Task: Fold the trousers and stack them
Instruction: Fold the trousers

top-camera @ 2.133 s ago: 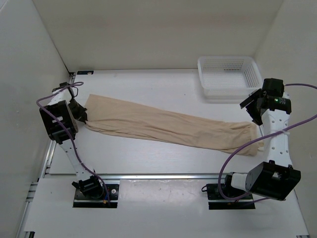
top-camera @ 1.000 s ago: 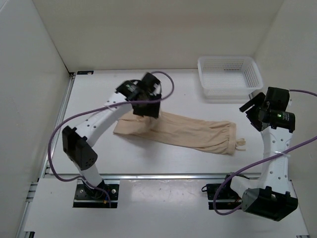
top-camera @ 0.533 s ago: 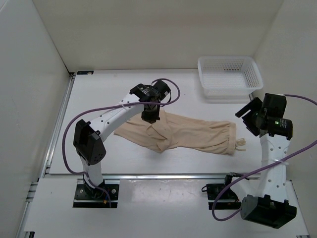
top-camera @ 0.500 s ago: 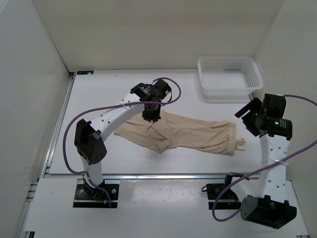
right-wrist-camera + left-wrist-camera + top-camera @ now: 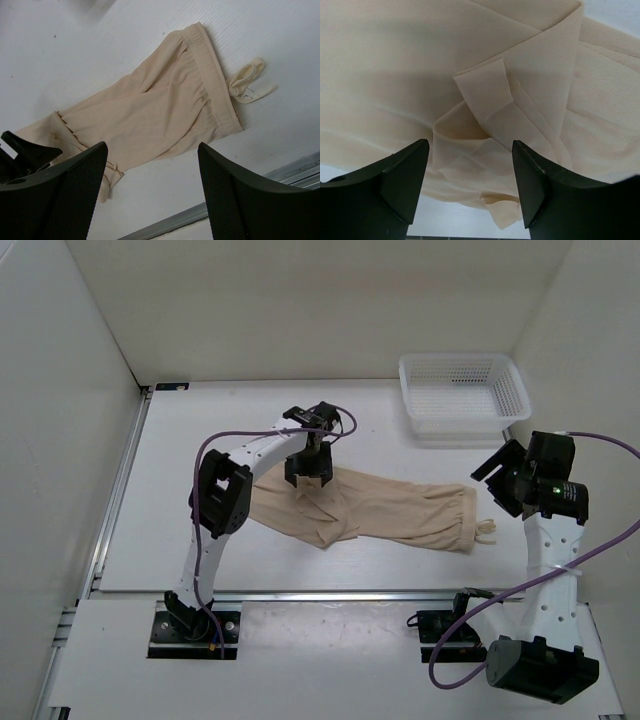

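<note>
One open left pincer [image 5: 469,150] hangs just above crumpled trousers [image 5: 400,508].

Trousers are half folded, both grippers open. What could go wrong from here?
1. The folded-over end lies bunched and crooked under the left gripper; a next pinch may catch only some layers and skew the trousers.
2. The drawstring sticks out past the waistband near the right gripper; it could get grabbed instead, or snag a finger.

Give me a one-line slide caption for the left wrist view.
Open left gripper poised over a bunched fold in the beige trousers.
</note>
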You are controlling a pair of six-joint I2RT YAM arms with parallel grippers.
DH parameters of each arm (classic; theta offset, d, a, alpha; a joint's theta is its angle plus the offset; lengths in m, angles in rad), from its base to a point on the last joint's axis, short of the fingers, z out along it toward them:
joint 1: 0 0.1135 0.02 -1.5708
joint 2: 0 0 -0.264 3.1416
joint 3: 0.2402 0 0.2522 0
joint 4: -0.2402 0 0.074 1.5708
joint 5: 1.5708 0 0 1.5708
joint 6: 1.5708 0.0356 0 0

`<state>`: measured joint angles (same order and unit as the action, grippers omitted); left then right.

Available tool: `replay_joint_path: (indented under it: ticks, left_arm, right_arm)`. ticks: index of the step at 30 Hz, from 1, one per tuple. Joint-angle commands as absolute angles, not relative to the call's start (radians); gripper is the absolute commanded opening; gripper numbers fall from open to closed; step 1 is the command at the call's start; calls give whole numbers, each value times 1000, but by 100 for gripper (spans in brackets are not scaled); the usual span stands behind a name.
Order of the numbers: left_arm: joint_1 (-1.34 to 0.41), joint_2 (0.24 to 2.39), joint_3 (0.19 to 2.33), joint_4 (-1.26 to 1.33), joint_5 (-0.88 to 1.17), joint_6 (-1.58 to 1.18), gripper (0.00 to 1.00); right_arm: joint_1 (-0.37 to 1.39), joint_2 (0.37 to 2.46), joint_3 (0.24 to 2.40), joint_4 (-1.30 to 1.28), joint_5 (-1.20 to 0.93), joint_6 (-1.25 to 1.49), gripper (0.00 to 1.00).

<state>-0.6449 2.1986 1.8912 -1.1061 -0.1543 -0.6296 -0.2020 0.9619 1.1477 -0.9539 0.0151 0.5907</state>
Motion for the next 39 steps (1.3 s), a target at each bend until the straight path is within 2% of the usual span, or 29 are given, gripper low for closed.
replay_joint_path:
  ticks: [1,2,5,6,7,8,9,21,26,30,31,32,33,34,36,39]
  left_arm:
    - [-652,2200,1921,-1068,-91,-629,78]
    - [-652,2213,1921,-1068,-91,-629,75]
    - [-640,2238,1921,-1057,-34,-606,53]
    - [-631,2238,1933,-1057,-34,-597,35]
    - [-630,2238,1933,-1057,-34,-597,24]
    - [-630,2238,1960,-1057,-34,-597,14]
    - [-630,2224,1971,-1069,-43,-597,10]
    - [-663,2194,2109,-1095,-12,-578,10]
    - [-686,2259,2186,-1043,78,-578,10]
    - [-707,2362,2330,-1032,170,-589,10]
    - [-707,2381,2376,-1032,210,-589,17]
    - [-707,2408,2387,-1032,228,-589,34]
    - [-707,2408,2387,-1032,251,-577,54]
    - [-707,2408,2375,-1032,268,-563,84]
    - [-707,2373,2349,-1042,268,-554,100]
    - [-707,2269,2278,-1042,198,-543,100]
  right_arm:
    - [-196,948,1144,-963,5,565,78]
    - [-196,959,1144,-963,5,565,78]
    - [-196,968,1144,-963,-5,555,78]
    - [-196,968,1144,-963,-5,555,78]
    - [-196,968,1144,-963,-14,555,78]
    - [-196,968,1144,-963,-14,555,78]
    - [-196,968,1144,-963,-14,555,78]
    - [-196,968,1144,-963,-14,555,78]
    - [-196,959,1123,-963,-5,555,78]
    - [-196,959,1123,-963,-5,555,78]
    - [-196,959,1123,-963,-5,555,78]
    - [-196,959,1134,-963,-5,555,78]
    - [-196,959,1134,-963,-5,555,78]
    - [-196,959,1134,-963,-5,555,78]
    - [-196,959,1134,-963,-5,555,78]
    - [-187,959,1124,-963,-5,555,78]
